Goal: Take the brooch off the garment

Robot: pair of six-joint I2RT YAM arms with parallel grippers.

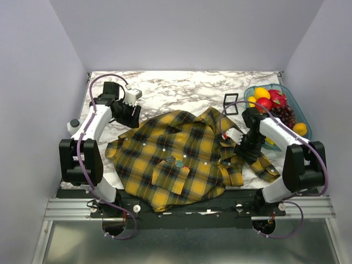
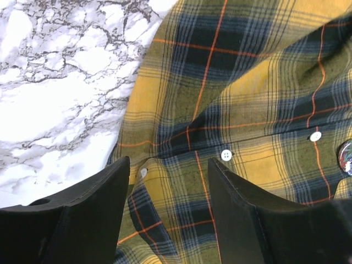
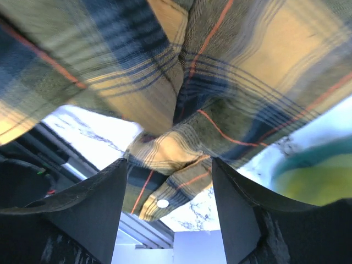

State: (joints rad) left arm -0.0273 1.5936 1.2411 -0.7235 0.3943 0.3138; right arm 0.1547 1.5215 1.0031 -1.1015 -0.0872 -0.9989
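You have the brooch (image 1: 179,164) mid-chest on the garment (image 1: 154,176), lying to the right of the left gripper (image 2: 168,181) and left of the right gripper (image 3: 168,187), both gaping wide and gripping nothing.

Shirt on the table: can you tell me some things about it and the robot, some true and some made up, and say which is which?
1. The shirt is yellow and dark checked. True.
2. The brooch lies on the bare table. False: it sits on the shirt's front.
3. The left hand is pinching the brooch. False: it is open, over the shirt's edge, with nothing between its fingers.
4. A bowl of fruit stands to the right of the shirt. True.
5. The right hand is open. True.
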